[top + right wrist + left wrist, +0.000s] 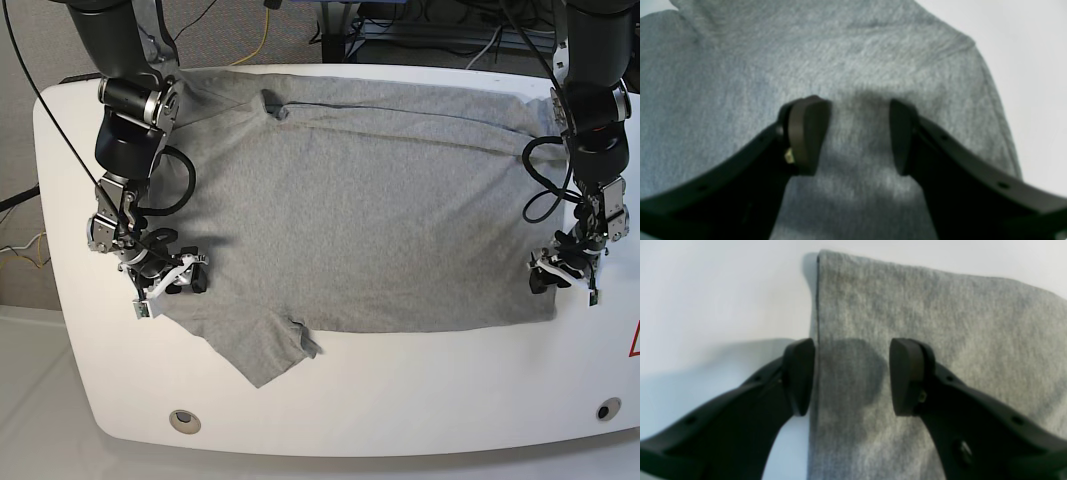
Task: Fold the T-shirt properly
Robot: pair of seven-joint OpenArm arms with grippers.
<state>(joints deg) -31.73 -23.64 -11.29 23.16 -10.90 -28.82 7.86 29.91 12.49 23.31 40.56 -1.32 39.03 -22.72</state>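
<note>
Grey T-shirt (350,210) lies under 2 lowered, open-jawed tools.

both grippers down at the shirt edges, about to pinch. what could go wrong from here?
1. The left gripper straddles the T-shirt hem with one finger over bare table; closing may catch a thin sliver or slip off.
2. The right gripper is open over flat cloth inboard of the edge, so it may bunch fabric or grab only the top layer.
3. The near sleeve is crumpled and could fold in crooked.
</note>
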